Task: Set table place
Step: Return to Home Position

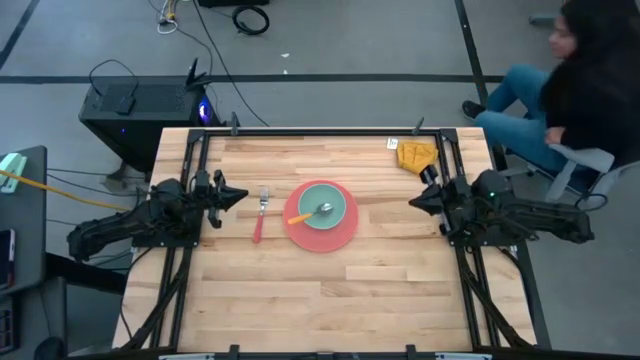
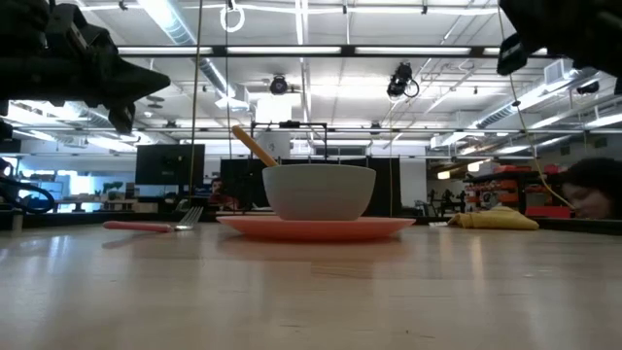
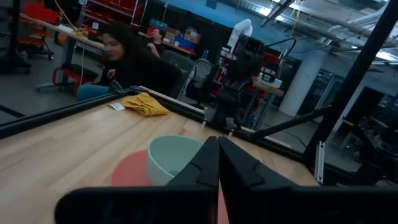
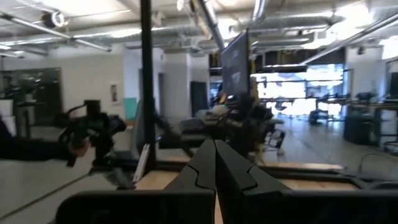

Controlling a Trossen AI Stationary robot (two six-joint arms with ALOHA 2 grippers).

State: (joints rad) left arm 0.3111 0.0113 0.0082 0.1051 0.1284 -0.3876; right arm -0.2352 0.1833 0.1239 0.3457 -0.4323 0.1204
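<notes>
Plate (image 1: 336, 241) sits near the middle of the surface (image 1: 320, 300), a little toward the far edge. Bowl (image 1: 339, 204) stands upright on the plate, leaving a pink rim showing around most of it. Spoon (image 1: 309, 213) rests in the bowl, its metal head down inside and its orange handle leaning over the bowl's rim on the side toward the left edge; in the low view the handle (image 2: 255, 147) sticks up at a slant above the bowl (image 2: 319, 192). Fork (image 1: 261, 212) lies flat on the surface just beside the plate, between it and the left edge and not touching it, with tines toward the far edge and red handle toward the near edge.

Left pincer (image 1: 243, 196) hangs above the surface near the left edge, beside the fork's tines and pointing at the plate. Its fingers (image 3: 200, 167) are pressed together and hold nothing. Right pincer (image 1: 413, 203) hangs near the right edge, well apart from the plate and pointing back at it, with its fingers (image 4: 202, 167) likewise together and empty.

A yellow cloth (image 1: 416, 155) lies crumpled at the far right corner, with what looks like a small white tag (image 1: 393, 143) just beside it. A person (image 1: 580, 70) sits on a chair beyond that corner.
</notes>
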